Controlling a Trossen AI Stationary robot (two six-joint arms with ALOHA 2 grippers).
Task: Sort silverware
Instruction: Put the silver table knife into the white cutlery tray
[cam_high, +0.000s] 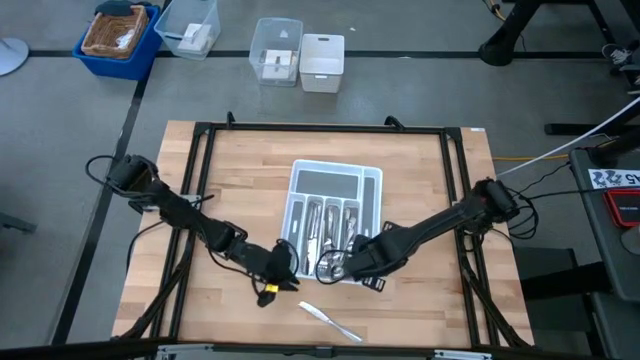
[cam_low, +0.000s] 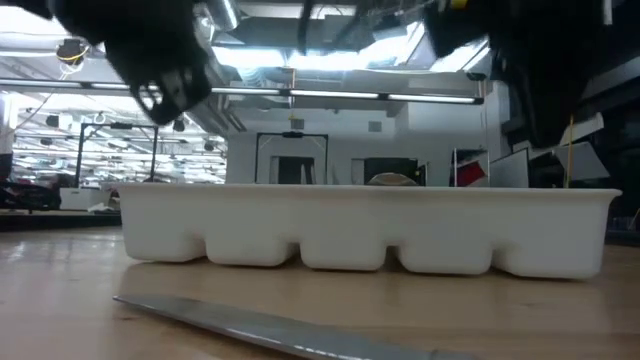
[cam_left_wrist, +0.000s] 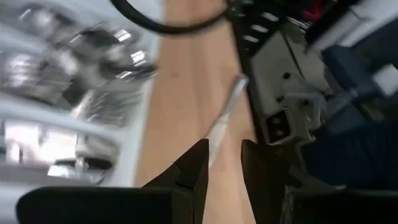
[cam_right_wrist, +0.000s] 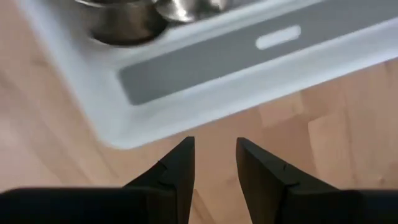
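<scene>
Left tool and right tool both hung released, empty, at the white tray's near edge; silverware filled its slots, one knife lay on the desk nearer.

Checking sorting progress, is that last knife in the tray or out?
Out. The knife lies flat on the table, apart from the tray.

The silverware in the tray is blurred, perhaps forks or spoons
</scene>
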